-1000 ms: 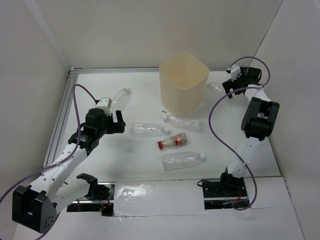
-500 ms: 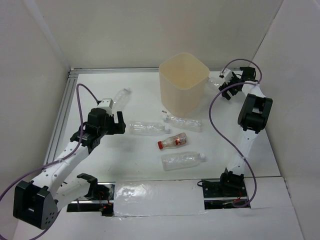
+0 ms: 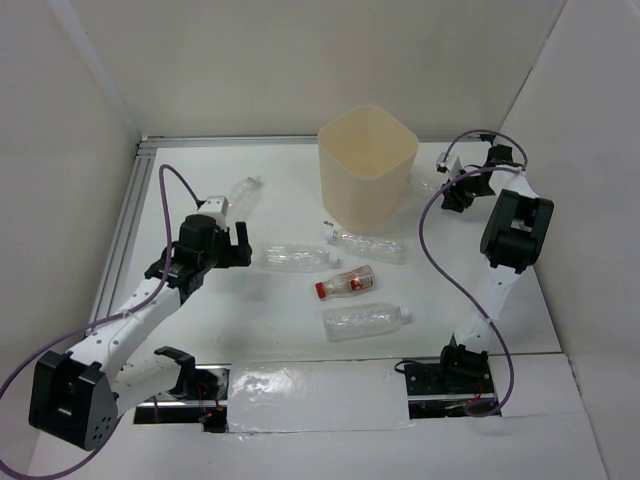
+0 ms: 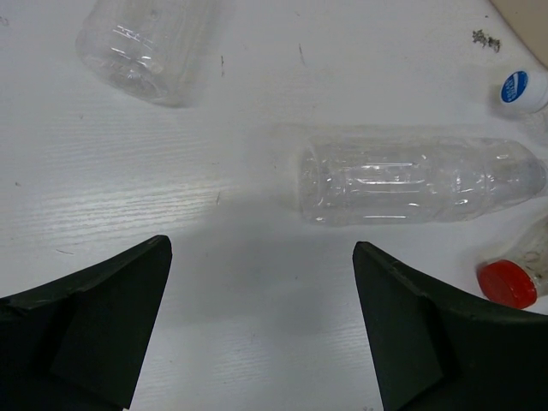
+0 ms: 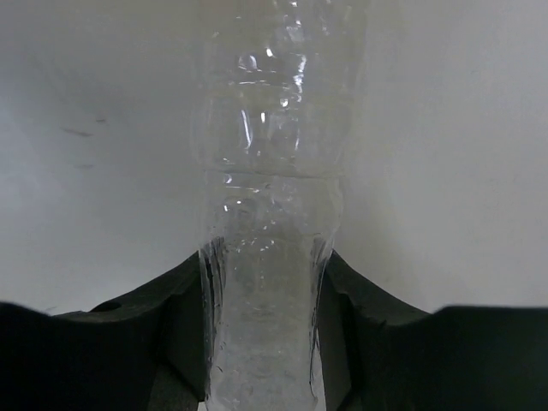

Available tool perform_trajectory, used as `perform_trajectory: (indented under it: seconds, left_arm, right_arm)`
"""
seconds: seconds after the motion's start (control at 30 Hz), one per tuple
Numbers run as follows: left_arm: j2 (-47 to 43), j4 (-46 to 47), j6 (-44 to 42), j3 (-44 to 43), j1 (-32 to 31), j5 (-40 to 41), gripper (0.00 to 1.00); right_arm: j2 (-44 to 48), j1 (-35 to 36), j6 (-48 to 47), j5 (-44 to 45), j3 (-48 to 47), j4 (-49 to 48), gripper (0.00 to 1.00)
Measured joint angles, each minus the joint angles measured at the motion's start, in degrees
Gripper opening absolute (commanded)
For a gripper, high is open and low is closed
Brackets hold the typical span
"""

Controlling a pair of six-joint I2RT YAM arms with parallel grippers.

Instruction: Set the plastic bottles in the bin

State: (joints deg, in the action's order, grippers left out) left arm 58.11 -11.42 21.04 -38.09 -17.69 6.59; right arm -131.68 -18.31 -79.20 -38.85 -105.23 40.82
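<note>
Several clear plastic bottles lie on the white table. One [image 3: 240,195] is at the far left, one [image 3: 292,258] in the middle, one [image 3: 368,244] in front of the bin, and one [image 3: 365,322] nearest the arms. A short red-capped bottle [image 3: 346,283] lies between them. The tall beige bin [image 3: 367,165] stands at the back. My right gripper [image 3: 452,188] is to the right of the bin. Its jaws press both sides of another clear bottle [image 5: 270,171], right gripper [image 5: 265,265]. My left gripper [image 3: 243,247] is open and empty, just left of the middle bottle [image 4: 419,180], left gripper [image 4: 261,248].
White walls close in the table at the back, left and right. A metal rail [image 3: 125,230] runs along the left edge. The right arm's purple cable [image 3: 432,250] loops over the table beside the bin. A blue-marked white cap [image 4: 520,88] and a red cap [image 4: 507,282] show in the left wrist view.
My right gripper has moved down and left beside the bin, and its jaws have come together on the clear bottle there. The left arm has shifted slightly, jaws still wide.
</note>
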Motion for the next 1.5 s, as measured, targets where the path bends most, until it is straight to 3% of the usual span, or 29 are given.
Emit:
perform_trajectory:
  seconds: [0.23, 0.4, 0.53, 0.93, 1.17, 1.3, 1.37, 1.5]
  left_arm:
    - [5.7, 1.2, -1.9, -0.5, 0.5, 1.3, 1.0]
    - [8.6, 2.2, -3.7, -2.5, 1.2, 1.3, 1.0]
    - [9.7, 3.0, -5.4, -3.8, 1.5, 1.7, 1.0]
    - [10.7, 3.2, -9.2, -5.1, 5.4, 2.1, 1.0]
    - [12.3, 3.8, -10.6, -7.2, 7.2, 1.9, 1.0]
    - [14.3, 3.8, -11.7, -7.8, 8.5, 1.3, 1.0]
    - [15.3, 3.9, -12.1, -8.3, 9.1, 1.0, 1.0]
    - [17.0, 4.6, -13.2, -9.2, 10.1, 0.0, 1.0]
  right_arm:
    - [16.7, -5.5, 17.9, -1.2, 13.9, -4.5, 0.25]
    - [30.8, -5.9, 25.6, 1.2, 12.7, -13.4, 0.25]
    - [34.8, -3.2, 25.5, 1.3, 5.5, -15.5, 0.26]
    - [35.5, 14.5, -3.0, 7.0, -1.4, -8.9, 0.29]
    - [35.5, 21.1, -17.8, 10.6, -3.7, -5.2, 0.34]
    - [35.2, 23.1, -26.6, 12.9, -3.8, -1.8, 0.49]
    - [34.2, 23.9, -29.3, 14.1, -5.1, 0.3, 0.61]
    - [31.6, 25.2, -32.5, 16.9, -8.5, 4.0, 0.72]
